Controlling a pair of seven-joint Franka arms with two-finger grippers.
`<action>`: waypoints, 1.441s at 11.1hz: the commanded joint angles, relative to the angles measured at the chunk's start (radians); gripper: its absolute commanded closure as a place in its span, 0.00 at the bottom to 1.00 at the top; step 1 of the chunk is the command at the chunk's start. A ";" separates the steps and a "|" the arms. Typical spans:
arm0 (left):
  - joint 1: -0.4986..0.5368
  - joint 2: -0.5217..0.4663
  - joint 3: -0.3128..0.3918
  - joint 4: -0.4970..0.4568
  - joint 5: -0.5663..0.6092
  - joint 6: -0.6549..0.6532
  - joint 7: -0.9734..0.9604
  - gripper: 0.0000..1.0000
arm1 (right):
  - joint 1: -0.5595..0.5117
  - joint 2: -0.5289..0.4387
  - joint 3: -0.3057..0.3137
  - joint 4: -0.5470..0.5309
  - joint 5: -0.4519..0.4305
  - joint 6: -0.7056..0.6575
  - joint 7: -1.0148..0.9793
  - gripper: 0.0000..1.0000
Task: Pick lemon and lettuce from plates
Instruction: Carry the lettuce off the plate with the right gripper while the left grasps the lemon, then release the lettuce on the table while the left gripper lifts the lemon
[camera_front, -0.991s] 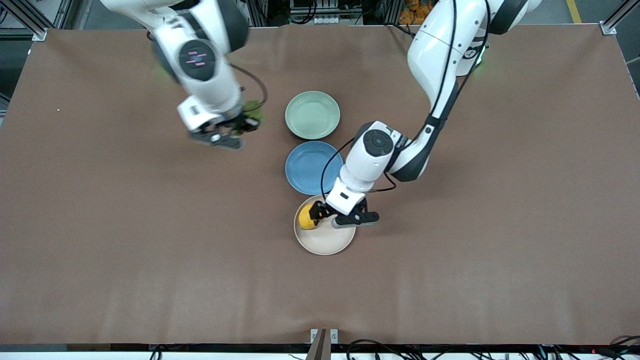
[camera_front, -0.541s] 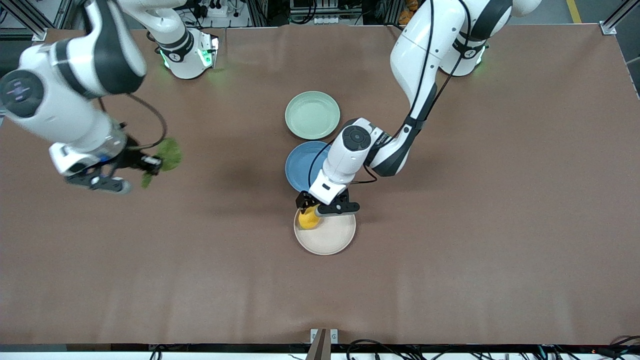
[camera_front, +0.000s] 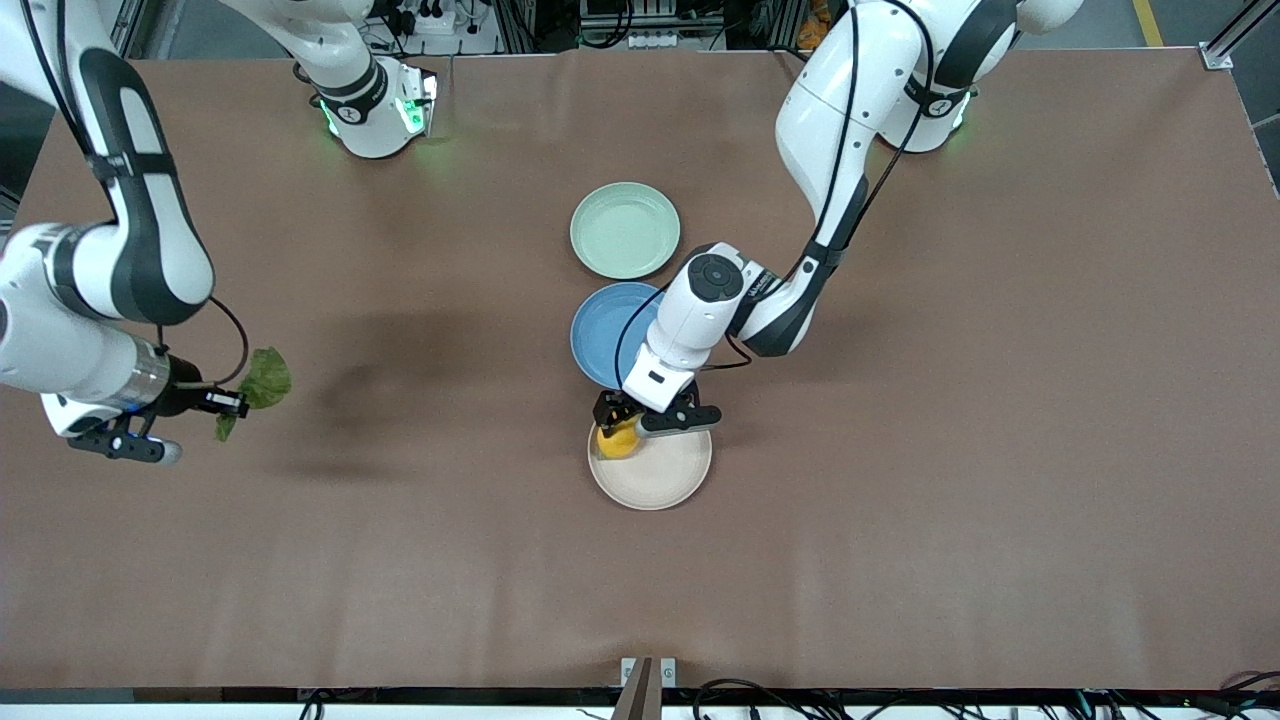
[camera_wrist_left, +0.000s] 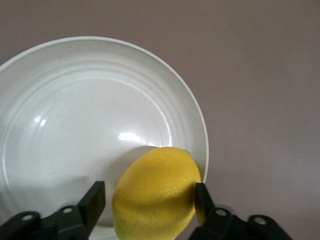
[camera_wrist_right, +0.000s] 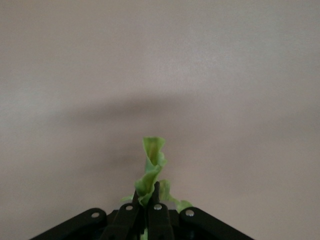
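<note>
Two grippers of mine are busy at once. Toward the right arm's end of the brown cloth-covered table (camera_front: 900, 500), my right gripper (camera_front: 232, 403) hangs over bare cloth, its jaws pressed together on the small wrinkly dark green lettuce leaf (camera_front: 262, 381); the right wrist view shows what the front view cannot, the two fingers (camera_wrist_right: 156, 212) meeting tight on the leaf's thin edge (camera_wrist_right: 151, 172). Mid-table lie three round shallow plates in a row: the pale mint green plate (camera_front: 625, 230) farthest from the front camera, the bright blue plate (camera_front: 600, 335) next, the beige cream plate (camera_front: 660, 475) nearest. My left gripper (camera_front: 620, 425) sits at the cream plate's rim, closing around the small oval bright yellow lemon (camera_front: 616, 443). The left wrist view shows the lemon (camera_wrist_left: 157, 192) between both fingers (camera_wrist_left: 92, 202), above the plate's inner edge (camera_wrist_left: 75, 125).
</note>
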 joint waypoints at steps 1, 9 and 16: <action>-0.017 0.022 0.015 0.024 -0.014 0.013 -0.034 1.00 | -0.004 0.097 -0.009 -0.023 0.008 0.157 -0.009 1.00; 0.075 -0.183 0.009 0.013 -0.011 -0.403 0.053 1.00 | 0.002 0.153 -0.030 -0.020 0.020 0.248 -0.005 0.00; 0.275 -0.415 0.012 -0.177 0.030 -0.852 0.340 1.00 | 0.031 -0.073 -0.032 0.085 0.005 -0.148 -0.005 0.00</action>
